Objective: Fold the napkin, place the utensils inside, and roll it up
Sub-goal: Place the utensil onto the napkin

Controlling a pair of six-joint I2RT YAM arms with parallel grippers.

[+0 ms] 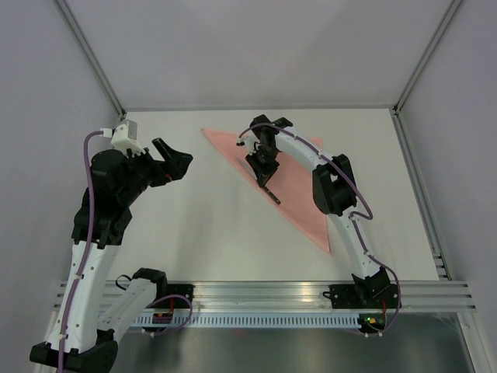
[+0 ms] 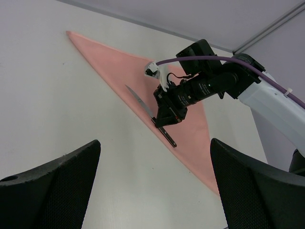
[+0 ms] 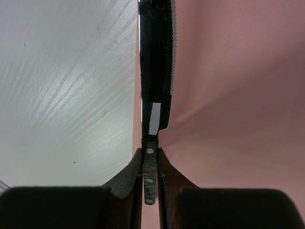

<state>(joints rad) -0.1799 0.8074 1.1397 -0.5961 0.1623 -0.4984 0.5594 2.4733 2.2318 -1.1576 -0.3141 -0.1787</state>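
The napkin lies flat on the white table, folded into a triangle, with its long edge running diagonally from the far left corner toward the near right. The knife sits along that long edge, blade pointing to the far left and black handle to the near right. The right gripper is clenched on the knife's riveted handle, just behind the blade. Whether the knife rests on the cloth or hangs just above it cannot be told. The left gripper is held up over bare table, well apart from the napkin, with its jaws spread wide and grasping nothing.
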